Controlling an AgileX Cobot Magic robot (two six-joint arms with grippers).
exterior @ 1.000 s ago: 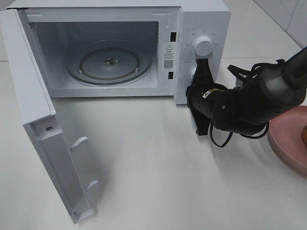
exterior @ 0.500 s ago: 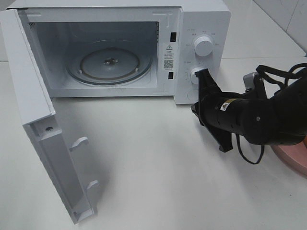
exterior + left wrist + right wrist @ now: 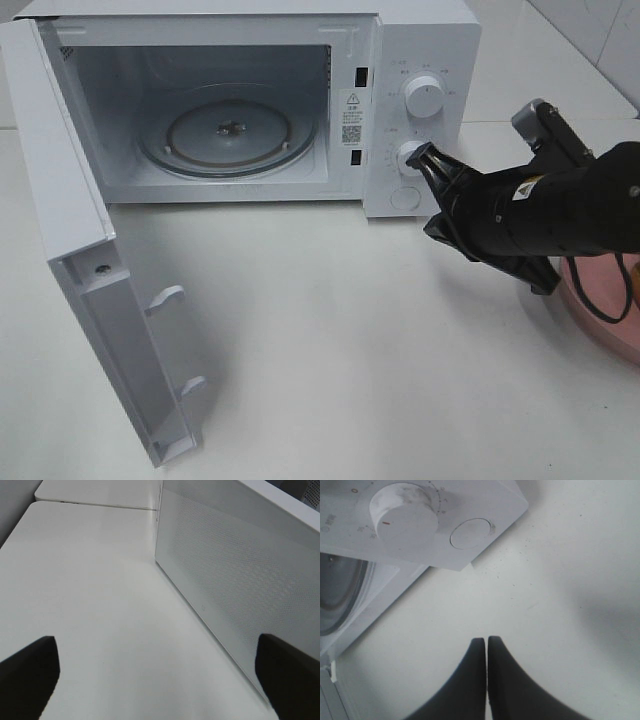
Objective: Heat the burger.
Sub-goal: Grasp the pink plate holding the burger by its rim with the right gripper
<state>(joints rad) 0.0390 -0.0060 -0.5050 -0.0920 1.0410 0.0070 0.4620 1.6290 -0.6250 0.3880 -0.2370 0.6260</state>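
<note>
**A:** Microwave (image 3: 420, 40) door (image 3: 70, 200) swung wide, turntable (image 3: 228, 135) bare, and barely any burger in shot!

**B:** Just a sliver. The plate (image 3: 605, 335) pokes in at the right edge, mostly behind the right arm. The burger sits on it, mostly covered or out of frame. It's certainly not in the oven.

**A:** So not much on its looks?

**B:** Not much. Colour: a bit of orange-brown. Shape, layers: hidden from every camera.

**A:** Grippers, then.

**B:** Right gripper (image 3: 428, 155): jaws pressed together, nothing between them, tips clear of the lower knob (image 3: 410, 157), over the table in front of the microwave. Left gripper (image 3: 155, 645): jaws spread wide, empty, well above the table (image 3: 330, 340) beside the microwave.

**A:** And when the pickup comes?

**B:** I'd expect a burger to be light, soft and stacked. Pinch the bun hard and it squashes, and the layers could slide apart. The safer bet is the plate's rim, which is stiff, carrying the lot level. If it's the burger itself, take a wide, gentle hold low across the sides so the stack stays together.
</note>
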